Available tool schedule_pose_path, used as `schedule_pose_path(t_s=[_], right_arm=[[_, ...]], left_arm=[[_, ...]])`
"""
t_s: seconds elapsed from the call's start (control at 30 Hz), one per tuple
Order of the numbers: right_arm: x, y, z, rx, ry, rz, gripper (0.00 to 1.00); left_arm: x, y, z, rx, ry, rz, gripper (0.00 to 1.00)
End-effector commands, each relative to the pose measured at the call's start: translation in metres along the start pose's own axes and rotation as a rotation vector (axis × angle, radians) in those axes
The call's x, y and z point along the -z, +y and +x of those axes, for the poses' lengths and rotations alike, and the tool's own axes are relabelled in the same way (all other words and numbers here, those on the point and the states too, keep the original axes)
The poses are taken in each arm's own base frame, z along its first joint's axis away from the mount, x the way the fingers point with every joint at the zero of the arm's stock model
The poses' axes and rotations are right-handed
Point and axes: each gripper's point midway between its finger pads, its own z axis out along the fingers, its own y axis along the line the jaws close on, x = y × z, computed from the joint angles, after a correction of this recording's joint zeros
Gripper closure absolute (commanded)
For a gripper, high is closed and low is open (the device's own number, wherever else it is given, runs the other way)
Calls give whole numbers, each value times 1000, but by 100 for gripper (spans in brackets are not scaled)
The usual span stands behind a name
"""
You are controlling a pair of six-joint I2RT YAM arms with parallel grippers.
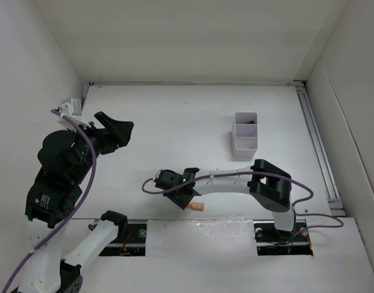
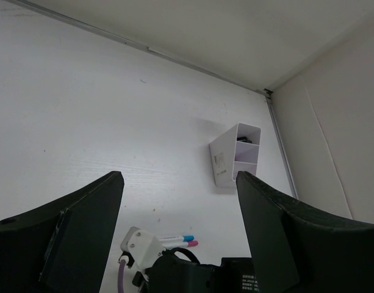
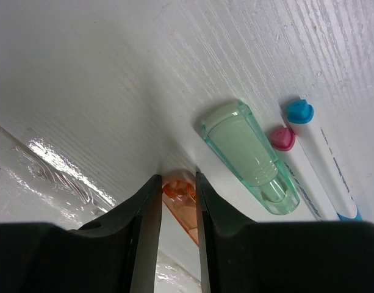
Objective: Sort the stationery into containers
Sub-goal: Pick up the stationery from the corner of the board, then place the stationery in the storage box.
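A stubby orange marker (image 3: pixel 179 189) lies on the white table near the front edge, and my right gripper (image 3: pixel 177 180) is shut on it, both fingers pressed to its sides. From above, the orange marker (image 1: pixel 199 207) pokes out beside the right gripper (image 1: pixel 188 201). Right of it lie a pale green marker (image 3: pixel 251 155), a pink-capped pen (image 3: pixel 283 138) and a blue-capped pen (image 3: pixel 321 160). The white divided container (image 1: pixel 246 134) stands at the back right with something dark in its far compartment. My left gripper (image 1: pixel 121 130) hangs open and empty at the left, high above the table.
A metal rail (image 1: pixel 318 146) runs along the table's right side, and white walls close in the left, back and right. A shiny taped strip (image 3: pixel 46 165) borders the near edge. The left wrist view shows the container (image 2: pixel 235 155) and the right arm's wrist (image 2: pixel 141 247).
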Motion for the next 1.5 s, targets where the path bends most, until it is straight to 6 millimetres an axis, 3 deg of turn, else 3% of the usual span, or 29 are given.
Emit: schedule_pose_path(t_s=[0.0, 0.17, 0.33, 0.43, 0.53, 0.67, 0.7, 0.77, 0.8, 0.9, 0.93, 1.0, 1.03, 1.13, 1.17, 1.27, 1.37, 1.47], right_arm=[[2, -3, 12, -14, 28, 7, 71], [19, 4, 0, -51, -19, -29, 77], [39, -5, -17, -108, -83, -41, 81], [63, -10, -33, -155, -152, -66, 83], [93, -29, -51, -237, -241, -93, 85], [136, -83, -82, -376, -407, -83, 86], [155, -111, -91, -437, -471, -71, 86], [176, -142, -102, -498, -553, -61, 86], [195, -175, -113, -567, -630, -39, 86], [225, -225, -123, -681, -761, -2, 86], [234, -256, -120, -748, -800, 45, 86], [250, -291, -119, -846, -880, 107, 87], [248, -316, -108, -909, -890, 157, 87], [269, -355, -97, -1023, -1018, 240, 87], [267, -369, -82, -1085, -1039, 277, 87], [266, -402, -54, -1198, -1108, 370, 88], [271, -418, -40, -1254, -1193, 409, 88], [256, -431, -20, -1304, -1188, 480, 88]], left_arm=[[-2, -5, -5, -7, -24, 30, 28], [-3, -3, -2, -7, -17, 25, 28], [-5, -4, 0, -7, -12, 32, 28], [-5, -5, -2, -7, -19, 37, 28], [-7, -6, 0, -7, -13, 44, 28], [-13, -5, 13, -8, 26, 58, 28], [-14, -6, 11, -8, 18, 64, 28], [-19, -6, 22, -8, 53, 79, 28], [-20, -5, 26, -8, 66, 81, 28], [-29, -2, 38, 2, 103, 83, 28], [-30, -3, 40, 2, 109, 91, 28], [-35, 1, 49, 3, 129, 88, 28], [-36, 2, 54, 4, 146, 90, 28], [-40, 3, 72, 26, 188, 117, 30], [-45, 8, 82, 28, 209, 116, 30], [-45, 11, 95, 41, 232, 125, 30], [-48, 18, 104, 42, 248, 114, 30], [-48, 22, 110, 43, 264, 103, 30]])
